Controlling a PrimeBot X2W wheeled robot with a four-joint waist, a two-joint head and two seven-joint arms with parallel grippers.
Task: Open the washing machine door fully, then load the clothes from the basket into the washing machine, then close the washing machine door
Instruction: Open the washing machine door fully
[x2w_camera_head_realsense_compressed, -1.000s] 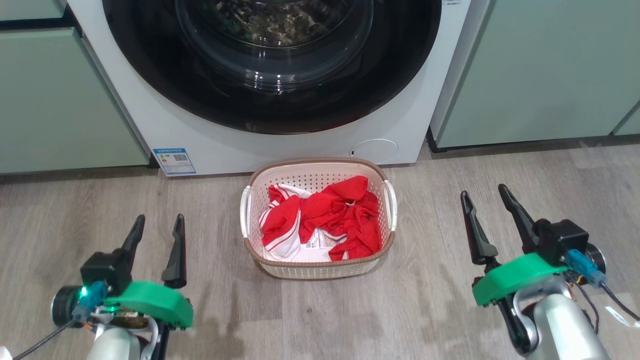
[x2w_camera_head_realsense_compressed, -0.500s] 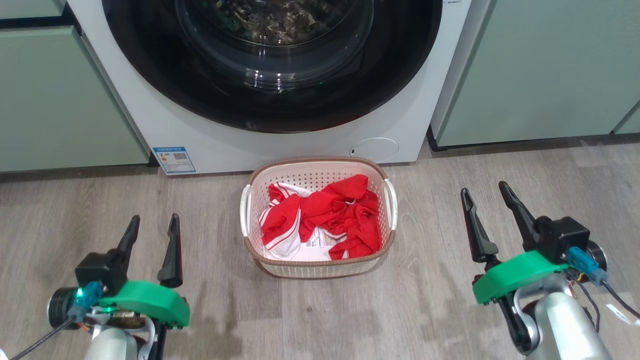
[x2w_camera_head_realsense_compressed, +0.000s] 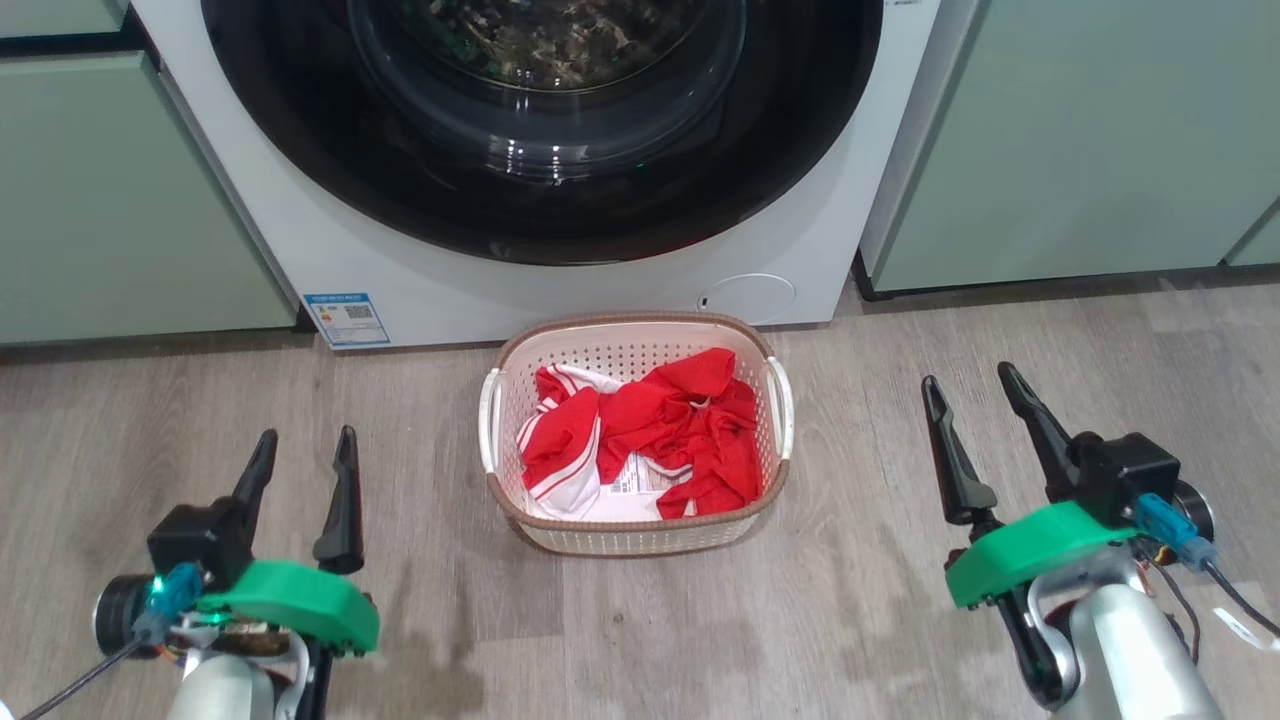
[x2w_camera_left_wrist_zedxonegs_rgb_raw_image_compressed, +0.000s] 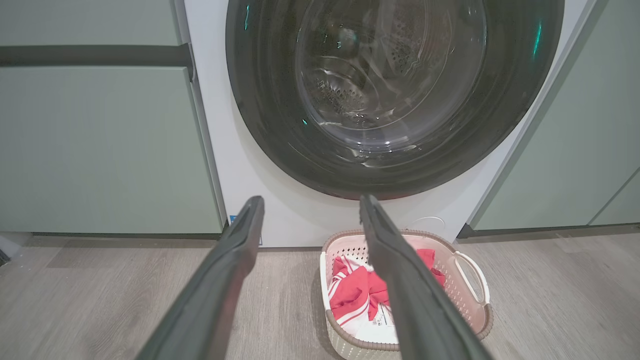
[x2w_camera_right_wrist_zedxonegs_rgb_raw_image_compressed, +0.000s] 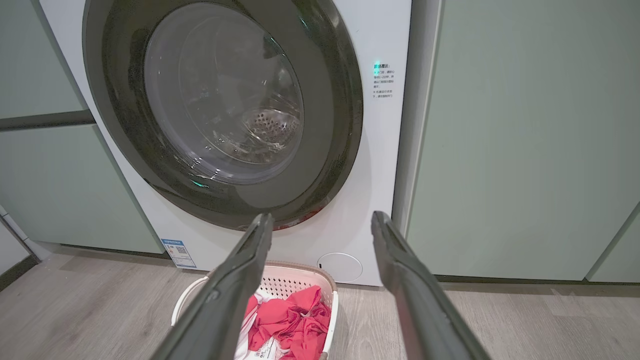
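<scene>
Door closed flush against the washer. Basket stands on the floor at the foot of the washer, just below the door, between the pale green cabinets. Clothes lie heaped inside the basket. Left gripper is above the floor left of the basket, fingers spread wide, empty. Right gripper is right of the basket, fingers likewise wide, empty. Neither touches the basket

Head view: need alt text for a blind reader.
A cream basket of red-and-white clothes sits on the wood floor before a white washing machine, its round black-rimmed door shut. The left gripper and right gripper, both open and empty, flank the basket, fingers pointing toward the machine.
</scene>
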